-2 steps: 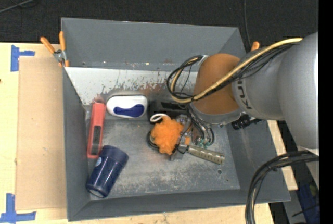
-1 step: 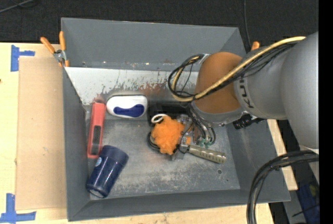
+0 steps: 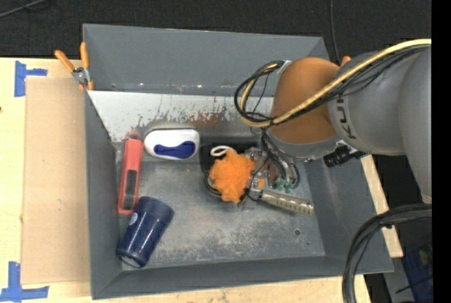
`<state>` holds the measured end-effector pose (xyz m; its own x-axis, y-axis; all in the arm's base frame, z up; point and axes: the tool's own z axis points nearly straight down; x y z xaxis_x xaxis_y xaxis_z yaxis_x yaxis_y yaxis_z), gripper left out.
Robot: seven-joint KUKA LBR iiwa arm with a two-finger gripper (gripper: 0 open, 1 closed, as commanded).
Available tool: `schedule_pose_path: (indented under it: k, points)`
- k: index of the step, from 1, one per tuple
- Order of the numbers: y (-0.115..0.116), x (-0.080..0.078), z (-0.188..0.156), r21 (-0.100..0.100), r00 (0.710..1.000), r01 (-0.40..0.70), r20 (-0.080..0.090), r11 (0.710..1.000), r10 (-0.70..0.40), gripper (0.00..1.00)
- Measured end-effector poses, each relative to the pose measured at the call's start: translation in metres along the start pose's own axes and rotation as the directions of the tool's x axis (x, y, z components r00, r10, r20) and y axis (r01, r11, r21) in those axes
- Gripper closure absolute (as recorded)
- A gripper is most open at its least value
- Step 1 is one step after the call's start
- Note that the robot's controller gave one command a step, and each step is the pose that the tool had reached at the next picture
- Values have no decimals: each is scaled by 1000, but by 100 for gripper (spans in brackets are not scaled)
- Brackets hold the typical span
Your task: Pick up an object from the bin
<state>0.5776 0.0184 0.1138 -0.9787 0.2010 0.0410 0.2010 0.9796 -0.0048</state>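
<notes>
orange fluffy pouf [image 3: 231, 177] is lying near the middle of the bin's floor, a little toward the right, and it is the thing closest to the gripper. grey metal bin [image 3: 197, 62] is holding only a few loose things, all spread out apart from one another rather than heaped. the arm [image 3: 394, 104] is reaching in from the right, with its rounded orange cover [image 3: 303, 104] hanging over the bin's right half and black cables [image 3: 250, 94] looping beside that cover. the gripper [image 3: 262, 185] is sitting low at the pouf's right edge, touching or almost touching it; whether it is released, clenched or grasping the pouf, i cannot tell, because the wrist is hiding that part.

a dark blue cup [image 3: 144, 231] is lying on its side in the near left corner, its mouth pointing toward the bin's back right. a flat red tool [image 3: 130, 173] is lying lengthwise along the left wall, just above the cup. a white and blue rounded object [image 3: 171, 143] is resting near the back wall, just beside the red tool's far end. a black thing [image 3: 211, 153] is peeking out from under the pouf on its left side, its kind unclear. a small white cord loop [image 3: 220, 151] is sticking out at the pouf's upper left.
</notes>
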Motion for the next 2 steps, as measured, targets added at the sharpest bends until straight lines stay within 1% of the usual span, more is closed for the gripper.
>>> schedule_pose_path:
  k: [1, 2]
  points:
    - [0, -1, -35, -2, 1000, 1, 8, 1000, -1, 100]
    - [0, 1, -62, -1, 1000, 2, 3, 1000, -2, 100]
